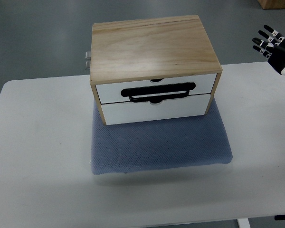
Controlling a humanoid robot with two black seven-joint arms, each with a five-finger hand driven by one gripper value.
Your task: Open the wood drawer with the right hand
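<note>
Sitting on a blue-grey foam mat [161, 145], a small wooden drawer cabinet [154, 47] occupies the far middle of a white table [38, 156]. Its pale pine top faces the camera, with the grain running left to right, and its front turns toward the near edge, slightly angled to the right. Two white drawer fronts are stacked in that face: the upper drawer [156, 85] and the lower drawer [156, 108]. Both sit flush with the wooden frame, so both are closed. A black loop handle [160, 91] sticks out from the upper drawer's front, just above the seam, stretched wide, with a small dark notch above it at the top edge of the upper drawer and another just below it. On the cabinet's left side, about midway along, a bit of grey metal hardware [87, 59] sticks out.

The mat extends past the cabinet toward the near side and to both sides, its dotted surface bare in front of the drawers.

At the upper right edge of the view, the right hand [274, 46] hangs above the table's far right corner, well apart from the cabinet and touching nothing. Its black fingers [263, 40] are spread and extended, pointing up and left, holding nothing. Grey floor [38, 38] lies beyond the table.
</note>
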